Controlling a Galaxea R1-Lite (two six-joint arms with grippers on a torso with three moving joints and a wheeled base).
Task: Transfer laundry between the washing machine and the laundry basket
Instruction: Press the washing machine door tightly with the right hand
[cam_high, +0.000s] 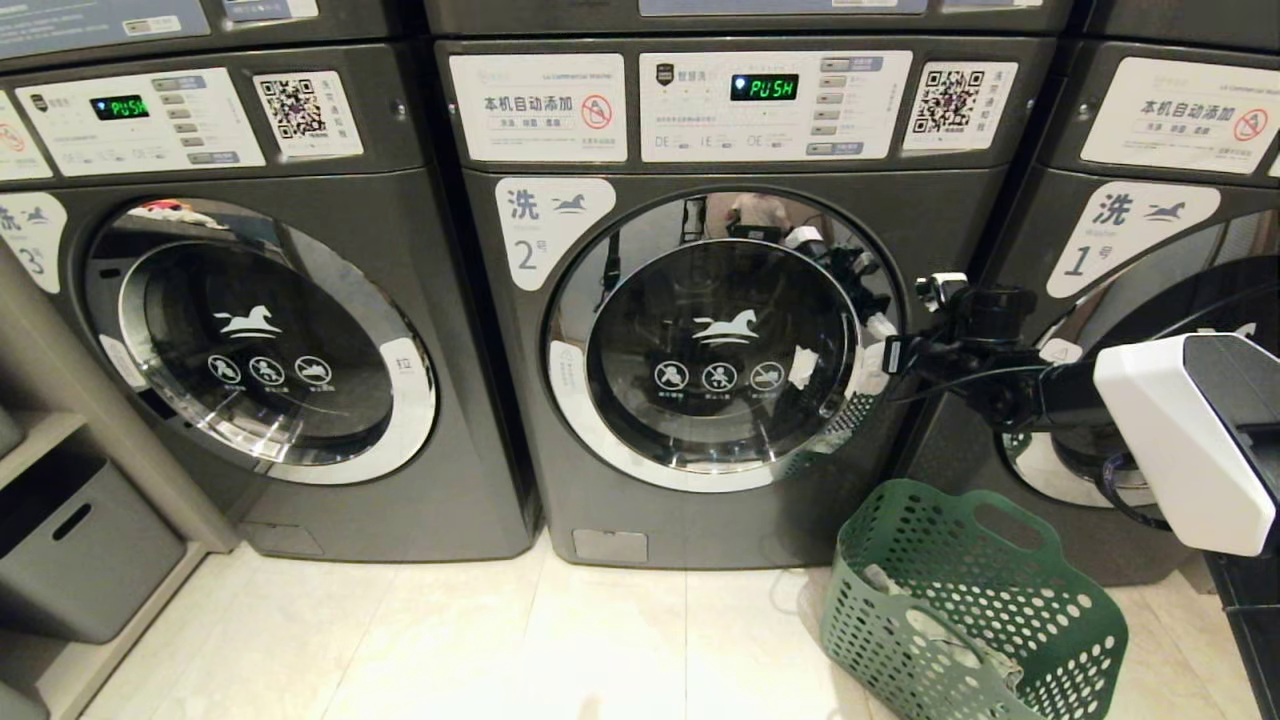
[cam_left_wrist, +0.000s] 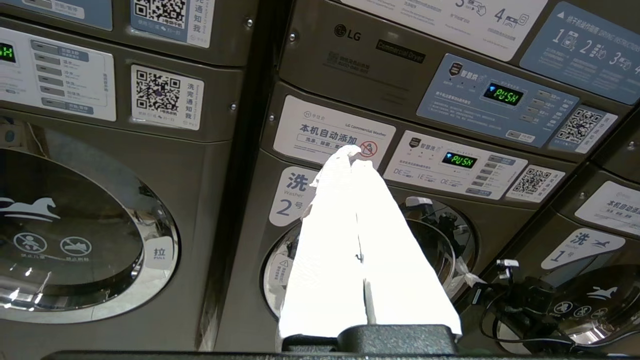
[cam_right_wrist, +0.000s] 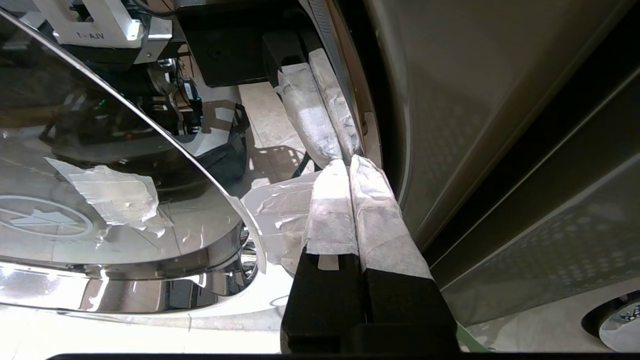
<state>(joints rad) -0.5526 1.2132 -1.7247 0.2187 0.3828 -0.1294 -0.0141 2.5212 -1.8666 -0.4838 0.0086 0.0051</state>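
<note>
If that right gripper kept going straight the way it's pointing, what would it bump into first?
Most likely the chrome rim of the door on the washing machine. The right gripper, shut and empty, points at that door's right edge, its tips seemingly almost there, though depth is hard to judge.

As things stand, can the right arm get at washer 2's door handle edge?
Probably yes: the right gripper, shut, sits at the door's right rim with nothing between; the laundry basket stands lower, clear.

All views face washing machine (cam_high: 720, 340), right wrist closest
</note>
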